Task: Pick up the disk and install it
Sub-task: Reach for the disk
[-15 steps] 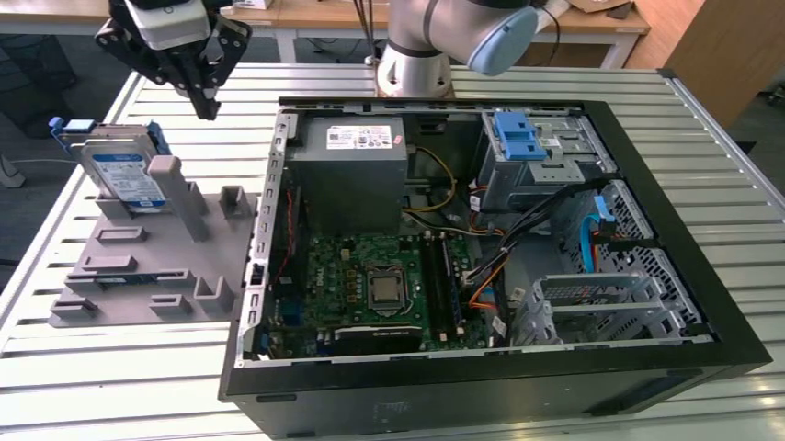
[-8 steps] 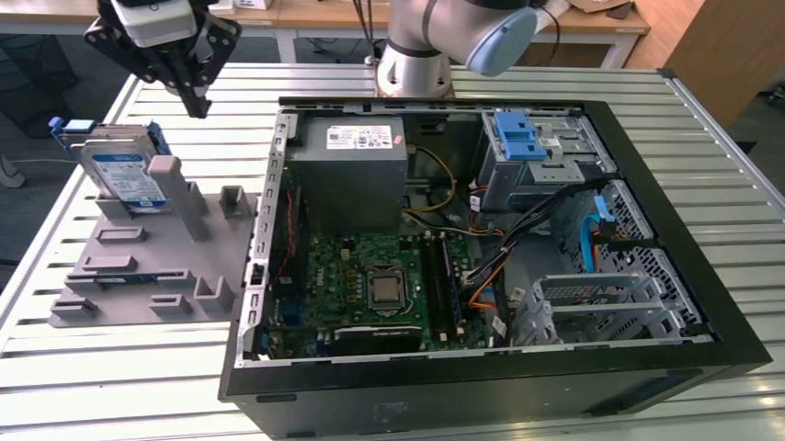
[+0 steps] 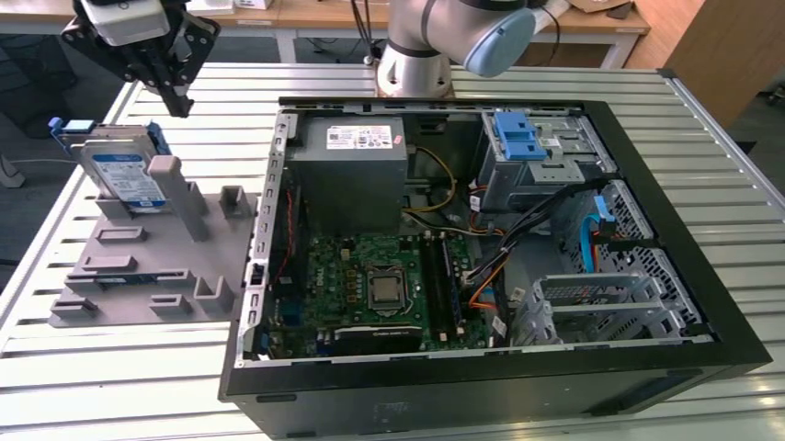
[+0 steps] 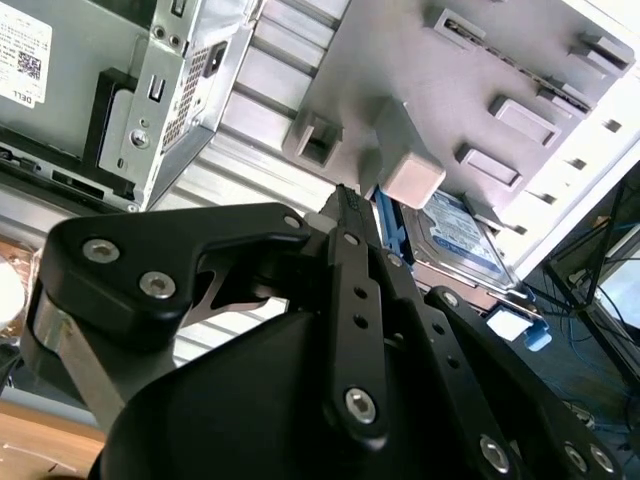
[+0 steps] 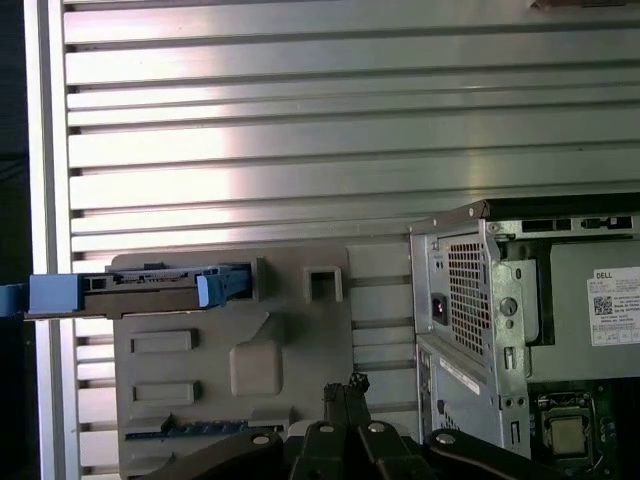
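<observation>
**Sam:** Where was the disk [image 3: 123, 175]?

**Mia:** It was at the exterior view's left. It sat in a grey stand [image 3: 135, 266] on the table [image 3: 123, 367] with the long slats.

**Sam:** Did it lie flat?

**Mia:** No. It stood up on a thin edge. Its flat face with the white-and-blue label looked toward the near side. Blue rails ran up its left and right sides, so its long side seemed to go up and down. In the first wrist view, its thin top edge ran the same way as the slats.

**Sam:** And the claw [image 3: 182, 103]?

**Mia:** It hung high above the grey stand, a little to the right of the disk. It pointed down. It was apart from the disk and did not touch it.

**Sam:** Was it spread wide?

**Mia:** No. In the second wrist view its fingers [image 4: 355, 290] were pressed together at the tips. Nothing was between them.

**Sam:** What was more to the right?

**Mia:** An open computer case [image 3: 491, 390] lay on its side, just beside the stand. Inside it, a big grey box [image 3: 356, 175] sat at the far left. A green board [image 3: 368, 276] lay nearer than the box. A blue part [image 3: 525, 138] sat in a metal cage at the far right. The robot's arm [image 3: 415, 55] stood on the far side of the case.
</observation>
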You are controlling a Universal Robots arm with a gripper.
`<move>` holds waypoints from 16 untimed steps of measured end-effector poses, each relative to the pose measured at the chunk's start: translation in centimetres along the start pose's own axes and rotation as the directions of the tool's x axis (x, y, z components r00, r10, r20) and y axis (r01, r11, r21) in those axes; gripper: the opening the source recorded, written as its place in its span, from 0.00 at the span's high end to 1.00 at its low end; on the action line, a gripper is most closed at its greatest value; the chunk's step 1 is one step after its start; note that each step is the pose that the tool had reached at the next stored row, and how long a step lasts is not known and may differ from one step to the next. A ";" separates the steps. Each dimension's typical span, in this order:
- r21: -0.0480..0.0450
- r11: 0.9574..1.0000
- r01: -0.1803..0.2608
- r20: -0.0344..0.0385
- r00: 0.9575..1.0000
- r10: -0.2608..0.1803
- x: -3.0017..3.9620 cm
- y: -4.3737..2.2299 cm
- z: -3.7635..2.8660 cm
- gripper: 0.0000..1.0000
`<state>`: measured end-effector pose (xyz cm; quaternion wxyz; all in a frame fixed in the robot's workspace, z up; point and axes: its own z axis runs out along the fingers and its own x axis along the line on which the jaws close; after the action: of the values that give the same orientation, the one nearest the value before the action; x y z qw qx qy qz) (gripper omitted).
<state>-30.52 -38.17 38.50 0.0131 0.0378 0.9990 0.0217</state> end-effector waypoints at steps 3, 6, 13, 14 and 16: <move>0.000 1.000 0.000 0.000 1.000 0.000 0.03 0.00 0.00 0.89; 0.000 1.000 0.000 0.000 1.000 0.000 0.08 -0.01 0.00 0.89; 0.000 1.000 0.000 0.000 1.000 0.000 0.46 -0.03 -0.01 0.89; 0.000 1.000 0.000 0.000 1.000 0.000 0.52 -0.04 0.00 0.89; 0.000 1.000 0.000 0.000 1.000 0.000 0.63 -0.05 -0.01 0.89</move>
<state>-31.15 -38.17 38.49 0.0131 0.0379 0.9990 0.0217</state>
